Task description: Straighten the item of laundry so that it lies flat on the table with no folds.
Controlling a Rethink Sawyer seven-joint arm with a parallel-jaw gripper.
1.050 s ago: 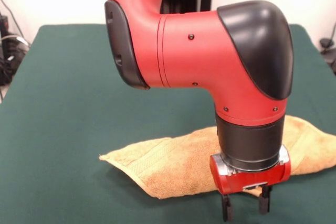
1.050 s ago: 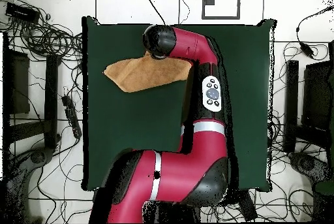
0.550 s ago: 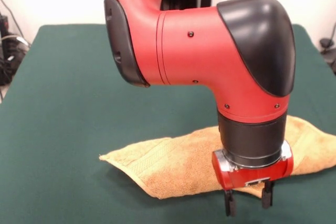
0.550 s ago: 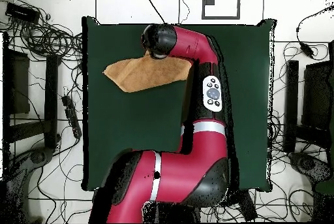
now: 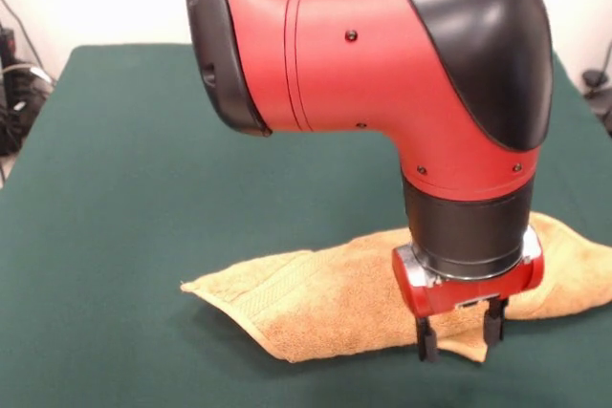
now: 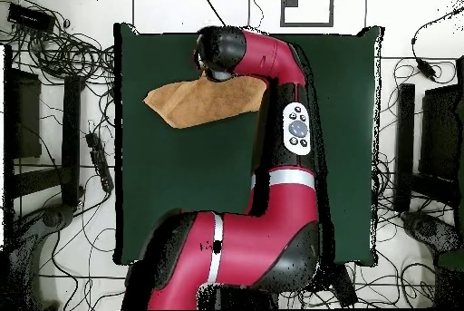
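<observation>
The item of laundry (image 5: 325,298) is an orange-tan towel lying folded over in a long, tapered shape on the green table (image 5: 143,140). A woven band shows near its left tip. My gripper (image 5: 458,333) hangs over the towel's near edge, right of its middle. It is open, with the two dark fingers apart and their tips just above the cloth. In the overhead view the towel (image 6: 204,103) lies at the table's (image 6: 181,189) upper left, and the arm's black wrist (image 6: 220,52) is over the middle of the towel's upper edge and hides the gripper.
The red arm (image 6: 281,117) stretches up the table's right half from the base at the bottom. Cables and stands (image 6: 63,63) lie on the floor around the table. Green felt extends widely around the towel.
The gripper has risen a little and shifted slightly right over the towel's near edge. Its fingers stay equally apart. The towel's shape is unchanged.
</observation>
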